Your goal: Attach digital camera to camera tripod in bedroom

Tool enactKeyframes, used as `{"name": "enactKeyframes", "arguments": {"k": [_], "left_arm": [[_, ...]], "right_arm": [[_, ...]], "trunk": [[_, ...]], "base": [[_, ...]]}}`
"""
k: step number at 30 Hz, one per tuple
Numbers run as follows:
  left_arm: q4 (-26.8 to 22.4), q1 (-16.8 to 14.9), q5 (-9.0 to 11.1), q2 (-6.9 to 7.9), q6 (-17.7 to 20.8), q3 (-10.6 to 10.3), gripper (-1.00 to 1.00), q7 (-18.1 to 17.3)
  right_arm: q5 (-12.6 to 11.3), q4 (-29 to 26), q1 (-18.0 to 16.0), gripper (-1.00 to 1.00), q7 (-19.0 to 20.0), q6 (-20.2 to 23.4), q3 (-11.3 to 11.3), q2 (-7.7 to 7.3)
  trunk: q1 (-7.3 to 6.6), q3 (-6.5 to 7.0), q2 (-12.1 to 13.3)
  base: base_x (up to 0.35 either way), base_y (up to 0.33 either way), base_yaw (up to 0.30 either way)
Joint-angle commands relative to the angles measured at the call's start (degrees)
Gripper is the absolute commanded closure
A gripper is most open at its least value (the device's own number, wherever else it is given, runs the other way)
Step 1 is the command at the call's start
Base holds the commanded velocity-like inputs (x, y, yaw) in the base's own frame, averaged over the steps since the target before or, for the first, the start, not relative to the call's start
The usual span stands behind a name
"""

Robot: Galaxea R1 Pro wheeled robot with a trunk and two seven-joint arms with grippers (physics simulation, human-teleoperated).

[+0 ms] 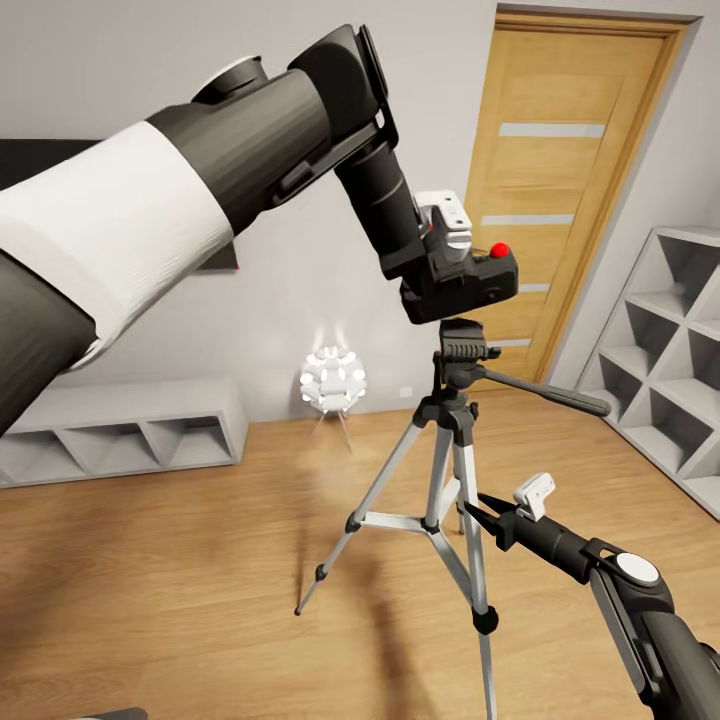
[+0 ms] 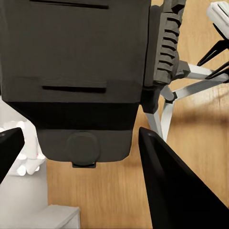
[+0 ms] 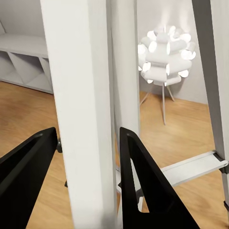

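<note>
Centre frame: left claw [image 1: 440,275] pinched the camera [image 1: 470,283] just above the tripod [image 1: 452,450] head—right claw [image 3: 88,176] straddled a leg; lowering squarely seemed advisable.

the left arm [image 1: 150,210] is a thick tube — a white ribbed band between dark grey sections, with a black elbow housing and a slim black forearm. the right arm [image 1: 640,610] is dark grey with a round white cap at its joint and a small white block near the wrist. the fingers [image 3: 143,191] are matte black, wedge-shaped — tapering to points.
</note>
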Motion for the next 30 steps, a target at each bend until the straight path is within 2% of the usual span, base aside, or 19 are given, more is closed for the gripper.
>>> {"name": "enactKeyframes", "arguments": {"k": [1,6,16,30], "left_arm": [[0.1,-0.1,0.0,-0.01,0.5,-0.1,1.00,-0.2],[0.4,-0.2,-0.3,-0.01,0.4,-0.1,1.00,-0.2],[0.5,-0.1,0.1,-0.01,-4.3,-0.1,1.00,-0.6],[1.4,0.8,-0.3,-0.01,-4.8,-0.4,1.00,-2.6]], "right_arm": [[1.2,0.7,0.0,1.00,0.3,0.5,0.0,0.00],[1.2,0.7,0.1,1.00,0.3,0.5,0.1,0.06],[1.2,0.7,0.2,1.00,0.2,0.5,0.1,0.09],[1.4,0.7,0.2,1.00,0.2,0.5,0.1,0.09]], "trunk": [[0.02,-0.10,-0.1],[0.02,-0.10,-0.1],[0.02,-0.10,-0.1],[0.02,-0.10,-0.1]], "base": [[0.000,0.000,0.000],[0.000,0.000,0.000],[0.000,0.000,0.000],[0.000,0.000,0.000]]}}
